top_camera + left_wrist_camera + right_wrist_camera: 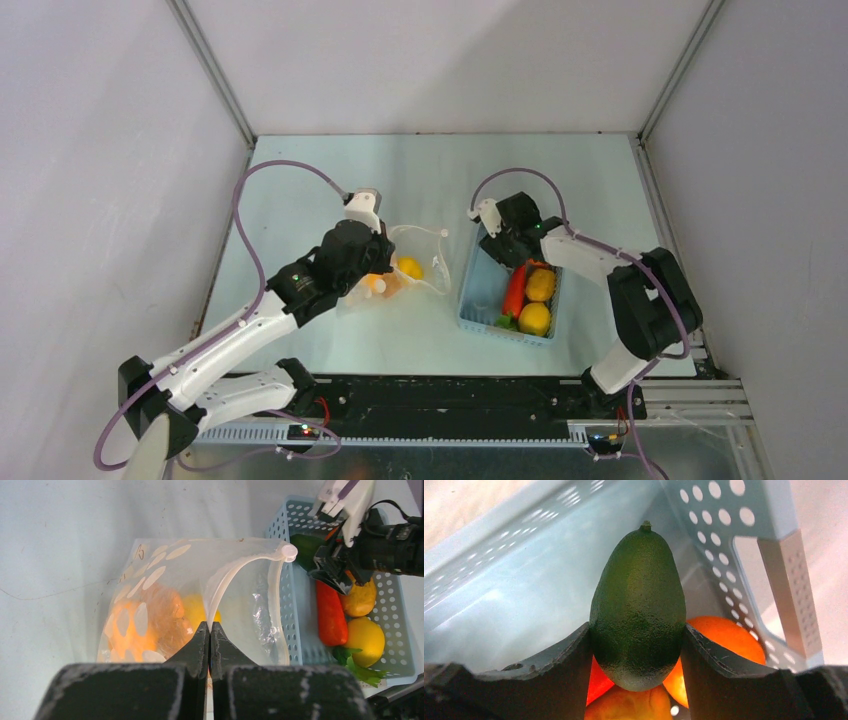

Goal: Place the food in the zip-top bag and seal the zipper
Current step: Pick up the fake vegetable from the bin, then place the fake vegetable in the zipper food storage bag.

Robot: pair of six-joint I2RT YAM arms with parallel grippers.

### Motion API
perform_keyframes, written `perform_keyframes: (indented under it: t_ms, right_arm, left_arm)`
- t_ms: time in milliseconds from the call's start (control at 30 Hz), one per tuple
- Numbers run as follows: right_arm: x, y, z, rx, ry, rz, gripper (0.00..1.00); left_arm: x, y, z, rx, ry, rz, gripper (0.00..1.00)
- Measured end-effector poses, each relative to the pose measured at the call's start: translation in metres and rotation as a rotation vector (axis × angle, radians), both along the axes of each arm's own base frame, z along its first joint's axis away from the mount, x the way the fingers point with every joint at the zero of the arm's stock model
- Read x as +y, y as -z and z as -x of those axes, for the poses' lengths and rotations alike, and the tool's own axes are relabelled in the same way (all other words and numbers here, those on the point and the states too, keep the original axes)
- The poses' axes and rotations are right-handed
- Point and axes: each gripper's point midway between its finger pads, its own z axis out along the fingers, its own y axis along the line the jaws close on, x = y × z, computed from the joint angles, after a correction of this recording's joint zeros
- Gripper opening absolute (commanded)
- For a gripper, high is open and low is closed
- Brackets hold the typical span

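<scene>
Zip-top bag (165,575): lying on the table (300,180), left of the middle, at about 9 o'clock from the basket (295,517) and just beside it. Its mouth is open on the side facing the basket.
Zipper (240,566): not sealed. The white strip arches from the left fingers up toward 2 o'clock and ends at the slider (289,552), close to the basket's wall.
Left gripper (210,630): jaws pinched tight together on the bag's white-strip edge, holding that lip raised.
Inside the bag: an orange piece (150,622) at 9 o'clock of the pinch and a yellow piece (192,610) right beside it. Both show through the dotted plastic.
Basket: light blue and perforated, standing right of the table's middle.
Right gripper (636,630): reaching down into the far end of the basket, at 12 o'clock of the pile. Both fingers press against the sides of a dark green avocado-shaped piece (639,590), whose stem end points away from the wrist.
Avocado lifted or resting: can't tell from where I stand.
Also in the basket: a long red-orange piece (331,615) down the middle. An orange-yellow piece (360,597) lies at its 3 o'clock, with a yellow lemon (367,637) next to that toward 6 o'clock. A green leafy bit (357,662) sits at the near end.
</scene>
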Motion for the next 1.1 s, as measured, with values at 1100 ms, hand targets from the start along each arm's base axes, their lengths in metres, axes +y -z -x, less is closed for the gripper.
perform_keyframes:
  t_ms: [1100]
  right_arm:
    - [0.107, -0.158, 0.158, 0.084, -0.321, -0.803, 0.44]
  left_arm:
    - [-0.011, 0.003, 0.005, 0.025, 0.059, 0.022, 0.0]
